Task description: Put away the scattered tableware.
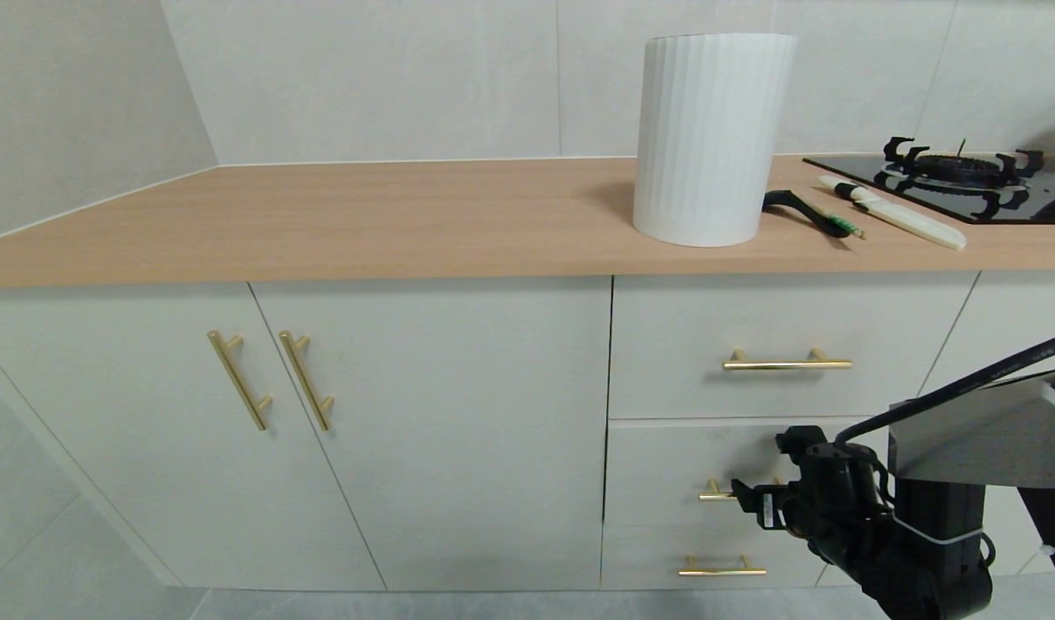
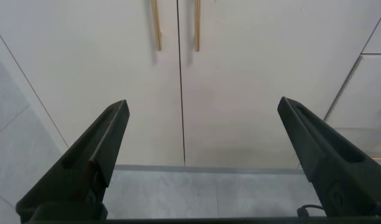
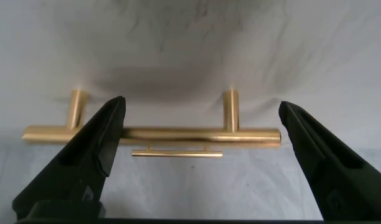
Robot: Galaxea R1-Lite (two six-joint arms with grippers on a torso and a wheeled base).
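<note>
The right gripper point(image 3: 201, 109) hung with fingers wide, close before the middle drawer's handle point(image 3: 178, 134). It would do best to close squarely between the posts, then pull straight out. The left gripper point(image 2: 202, 109), also wide, sat low before the doors point(image 2: 240, 93). The drawer point(image 1: 665, 465) was shut and the pot's point(image 1: 708, 138) inside hidden. Knife point(image 1: 893, 220) and brush point(image 1: 807, 211) lay near the counter's point(image 1: 363, 215) right end, beside the pot.

Soft, even light all round, the white canister point(image 1: 708, 138) throwing just a faint shadow leftward on the counter point(image 1: 320, 215), a grey smudge of shadow on the drawer front point(image 3: 302, 56) behind the handle point(image 3: 178, 134), a mild glint along that brass, and the cabinet doors point(image 1: 148, 482) leaning towards the head view's left edge.
</note>
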